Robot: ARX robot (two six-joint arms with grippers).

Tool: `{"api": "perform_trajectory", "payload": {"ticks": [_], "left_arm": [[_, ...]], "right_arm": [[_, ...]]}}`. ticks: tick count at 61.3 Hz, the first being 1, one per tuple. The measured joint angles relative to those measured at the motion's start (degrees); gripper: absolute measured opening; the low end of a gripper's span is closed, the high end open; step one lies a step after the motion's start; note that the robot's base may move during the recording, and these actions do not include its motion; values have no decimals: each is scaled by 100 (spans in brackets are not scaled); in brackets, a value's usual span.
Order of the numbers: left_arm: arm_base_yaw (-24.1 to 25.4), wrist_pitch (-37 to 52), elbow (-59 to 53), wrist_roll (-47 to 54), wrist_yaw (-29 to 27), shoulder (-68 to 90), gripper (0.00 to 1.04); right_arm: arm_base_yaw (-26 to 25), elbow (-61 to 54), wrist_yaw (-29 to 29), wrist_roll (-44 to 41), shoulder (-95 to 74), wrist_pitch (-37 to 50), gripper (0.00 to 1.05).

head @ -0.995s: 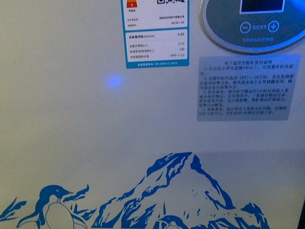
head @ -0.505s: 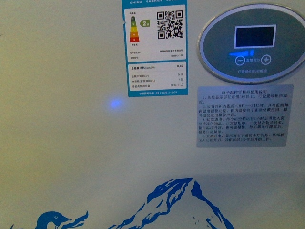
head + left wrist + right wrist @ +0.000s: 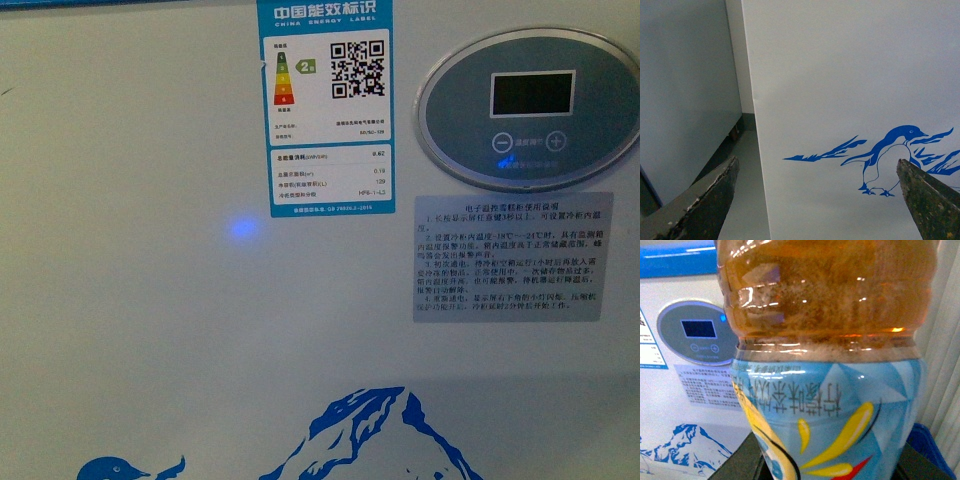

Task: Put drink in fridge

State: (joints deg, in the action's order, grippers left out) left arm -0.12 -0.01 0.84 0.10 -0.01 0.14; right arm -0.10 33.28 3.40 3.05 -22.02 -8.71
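The right gripper (image 3: 830, 467) clamps the drink bottle (image 3: 825, 340) just before the fridge (image 3: 150, 300) front. The left gripper (image 3: 815, 200) gapes wide, empty. Lifted too close, the bottle could strike the fridge's blue rim (image 3: 675, 260) and slip.

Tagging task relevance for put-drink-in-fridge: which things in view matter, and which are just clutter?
Job: drink, gripped by right gripper; fridge, its white front close ahead; left gripper, open, empty.
Bystanders: energy label and instruction sticker on the fridge front; grey cabinet beside the fridge; blue object, mostly cut off.
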Motion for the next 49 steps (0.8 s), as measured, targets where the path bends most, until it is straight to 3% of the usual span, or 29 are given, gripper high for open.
{"api": "perform_trajectory", "payload": {"ticks": [7,22,49], "left_arm": [[0,0,0,2,0,0,97],[0,0,0,2,0,0,97],[0,0,0,2,0,0,97]], "right_arm": [[581,-313,-953,-13,76,68,37],[1215,-553,-2297,-94,157,278,37],[1300,-577,-2339,-125,181,284,37]]}}
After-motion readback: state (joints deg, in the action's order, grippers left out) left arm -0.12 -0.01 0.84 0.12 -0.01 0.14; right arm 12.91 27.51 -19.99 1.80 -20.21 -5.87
